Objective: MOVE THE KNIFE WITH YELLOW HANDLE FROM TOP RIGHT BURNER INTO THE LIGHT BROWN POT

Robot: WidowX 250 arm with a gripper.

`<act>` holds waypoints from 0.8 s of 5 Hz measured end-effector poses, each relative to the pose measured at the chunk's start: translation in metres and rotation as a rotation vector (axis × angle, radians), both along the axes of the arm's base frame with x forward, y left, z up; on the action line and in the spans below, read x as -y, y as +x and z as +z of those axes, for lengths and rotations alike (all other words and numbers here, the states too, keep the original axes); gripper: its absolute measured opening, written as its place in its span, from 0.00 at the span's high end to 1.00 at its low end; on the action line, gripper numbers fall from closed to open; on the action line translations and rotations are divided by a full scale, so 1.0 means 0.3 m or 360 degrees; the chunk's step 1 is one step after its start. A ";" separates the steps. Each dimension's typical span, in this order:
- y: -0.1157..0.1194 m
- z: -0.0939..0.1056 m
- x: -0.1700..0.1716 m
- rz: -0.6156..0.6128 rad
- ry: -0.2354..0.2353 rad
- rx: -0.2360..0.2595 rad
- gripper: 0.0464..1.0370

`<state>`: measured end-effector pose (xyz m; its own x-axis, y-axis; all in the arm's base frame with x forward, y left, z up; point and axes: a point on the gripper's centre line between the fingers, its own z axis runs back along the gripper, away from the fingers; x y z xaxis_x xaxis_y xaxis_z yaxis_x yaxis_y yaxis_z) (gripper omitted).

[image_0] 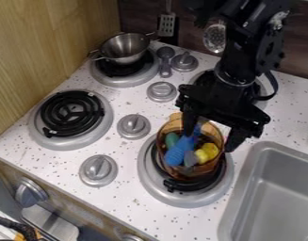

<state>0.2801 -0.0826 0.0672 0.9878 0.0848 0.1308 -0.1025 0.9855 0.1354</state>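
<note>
Parted wide, my gripper (210, 134) hangs over the round, see-through amber pot (185, 173), which holds a blue piece (175, 154), a green one (172, 140) and a smooth yellow one (209, 150).

And here's the light brown pot (183, 173), see-through, upright on the lower right burner (157, 193), holding blue (176, 154), green (171, 140) and yellow pieces (210, 150); whether that yellow is a knife handle, I can't tell.

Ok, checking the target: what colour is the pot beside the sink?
The pot is translucent amber-brown, best seen in camera view.
</note>
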 end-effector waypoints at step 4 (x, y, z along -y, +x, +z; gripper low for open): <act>0.052 0.105 -0.119 0.0110 -0.0018 0.0205 0.04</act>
